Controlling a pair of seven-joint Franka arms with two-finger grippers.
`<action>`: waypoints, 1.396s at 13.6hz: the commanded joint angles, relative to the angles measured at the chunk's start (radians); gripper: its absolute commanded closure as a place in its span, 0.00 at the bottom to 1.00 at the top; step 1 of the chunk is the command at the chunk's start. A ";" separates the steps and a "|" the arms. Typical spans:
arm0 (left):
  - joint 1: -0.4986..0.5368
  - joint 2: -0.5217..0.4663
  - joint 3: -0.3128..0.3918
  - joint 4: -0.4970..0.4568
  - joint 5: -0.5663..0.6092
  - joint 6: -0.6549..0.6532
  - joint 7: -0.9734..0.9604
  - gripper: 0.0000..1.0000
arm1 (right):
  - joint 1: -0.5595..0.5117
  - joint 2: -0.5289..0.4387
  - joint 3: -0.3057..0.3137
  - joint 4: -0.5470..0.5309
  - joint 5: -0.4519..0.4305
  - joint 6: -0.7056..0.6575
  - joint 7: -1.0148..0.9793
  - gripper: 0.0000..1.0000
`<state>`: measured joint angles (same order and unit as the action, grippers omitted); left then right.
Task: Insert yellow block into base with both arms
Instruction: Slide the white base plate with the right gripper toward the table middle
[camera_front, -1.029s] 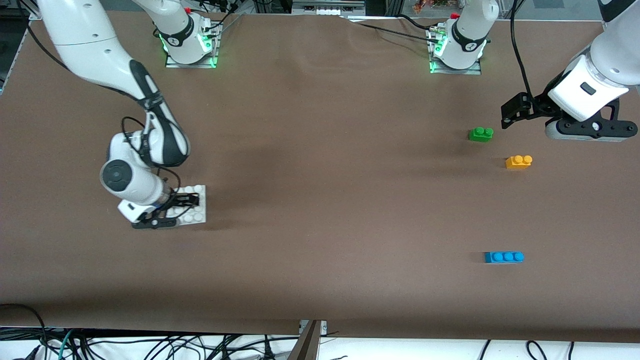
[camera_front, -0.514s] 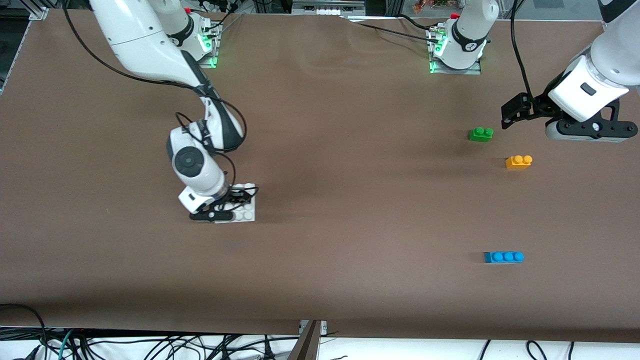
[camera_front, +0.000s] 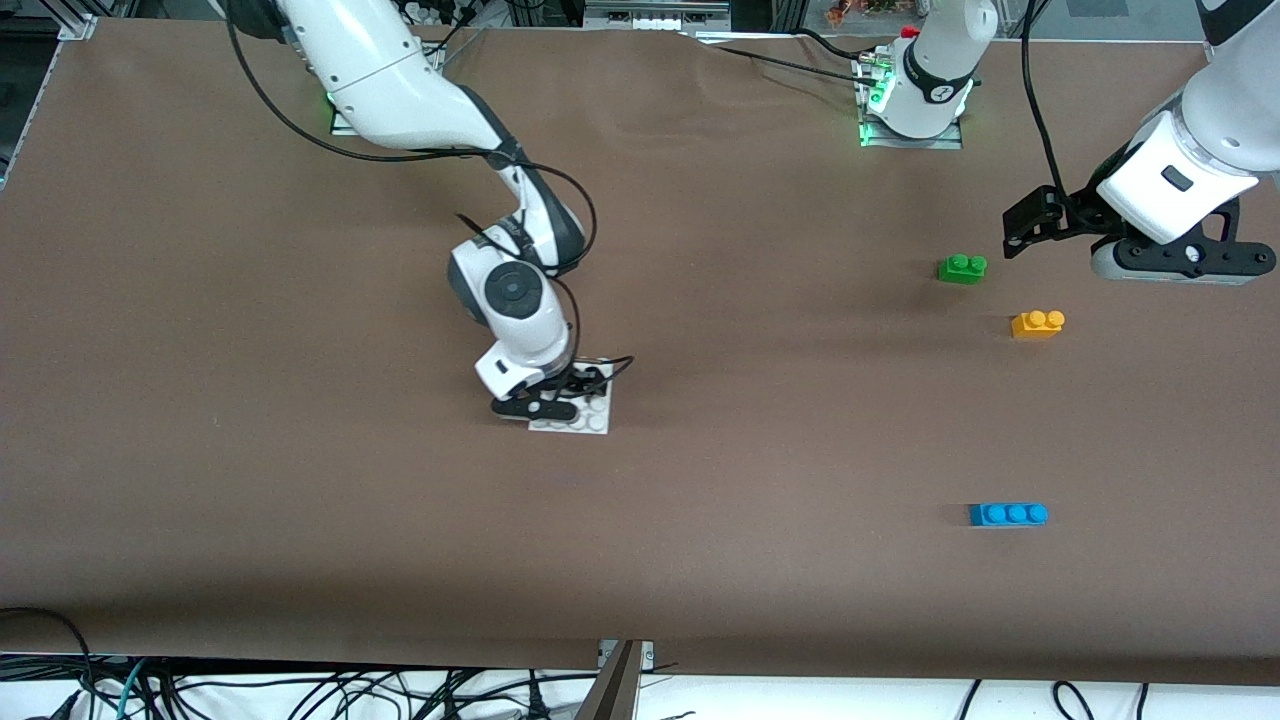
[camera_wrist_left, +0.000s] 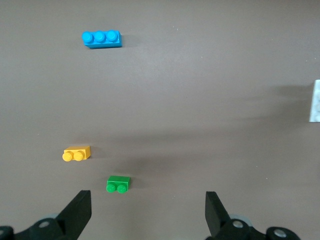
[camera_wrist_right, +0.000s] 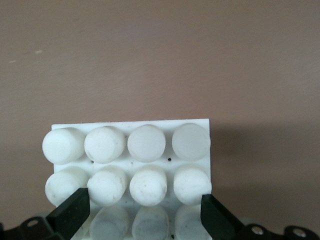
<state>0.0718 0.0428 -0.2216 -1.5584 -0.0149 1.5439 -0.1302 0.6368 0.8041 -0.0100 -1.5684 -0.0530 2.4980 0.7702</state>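
The yellow block (camera_front: 1038, 323) (camera_wrist_left: 76, 154) lies on the brown table at the left arm's end. My left gripper (camera_front: 1180, 262) (camera_wrist_left: 147, 220) hangs open and empty above the table beside it, closest to the green block (camera_front: 962, 268) (camera_wrist_left: 118, 184). The white studded base (camera_front: 590, 415) (camera_wrist_right: 145, 142) is at the table's middle. My right gripper (camera_front: 565, 395) (camera_wrist_right: 145, 215) is open at it, one black finger on each side of its edge. That edge is partly hidden under the fingers (camera_wrist_right: 75, 212).
A blue three-stud brick (camera_front: 1008, 514) (camera_wrist_left: 102, 38) lies nearer the front camera than the yellow block. The green block lies a little farther from the front camera than the yellow one. The base's edge (camera_wrist_left: 315, 102) shows in the left wrist view. Cables hang off the table's front edge.
My right arm has moved the base from the right arm's end of the table to the middle. The left arm and the three bricks have stayed still.
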 joint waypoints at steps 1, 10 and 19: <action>-0.003 0.012 -0.001 0.035 0.023 -0.027 -0.002 0.00 | 0.082 0.142 0.012 0.119 0.033 0.033 0.092 0.00; -0.003 0.012 -0.001 0.035 0.023 -0.027 -0.003 0.00 | 0.242 0.168 0.010 0.203 0.021 0.065 0.124 0.00; -0.001 0.012 -0.001 0.034 0.023 -0.027 -0.002 0.00 | 0.193 0.141 -0.007 0.205 0.027 0.053 0.121 0.00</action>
<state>0.0721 0.0439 -0.2215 -1.5579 -0.0149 1.5439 -0.1302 0.8500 0.9253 -0.0108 -1.3891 -0.0350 2.5549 0.9041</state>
